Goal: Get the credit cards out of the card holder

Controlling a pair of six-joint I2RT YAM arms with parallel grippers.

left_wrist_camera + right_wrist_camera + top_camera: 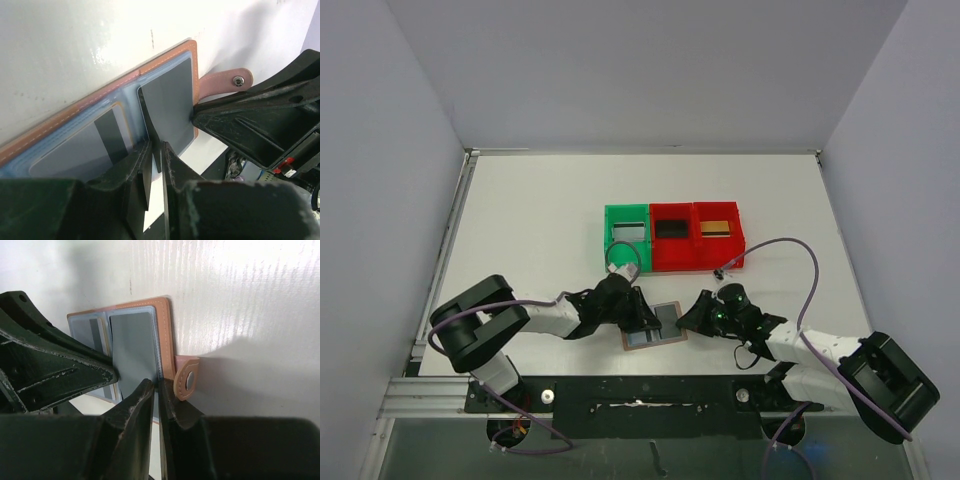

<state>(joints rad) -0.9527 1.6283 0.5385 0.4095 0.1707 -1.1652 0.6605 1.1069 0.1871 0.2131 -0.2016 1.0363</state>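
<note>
The brown card holder [662, 332] lies open on the table between my grippers, blue-grey pockets up. My left gripper [642, 312] is shut on the near edge of a dark grey card [167, 107] in the right-hand pocket; the card's thin dark edge runs up between the fingers [156, 150]. My right gripper [692, 317] is shut on the holder's right edge [156, 385], next to the strap tab [186, 377]. Another grey card [75, 150] sits in the left pocket. A silver-grey card [628, 232], a black card [671, 229] and a gold-tan card [717, 228] lie in the bins.
A green bin [608, 238] and two red bins [692, 255] stand in a row just beyond the holder. The two grippers nearly touch over the holder. A purple cable [800, 250] loops up off the right arm.
</note>
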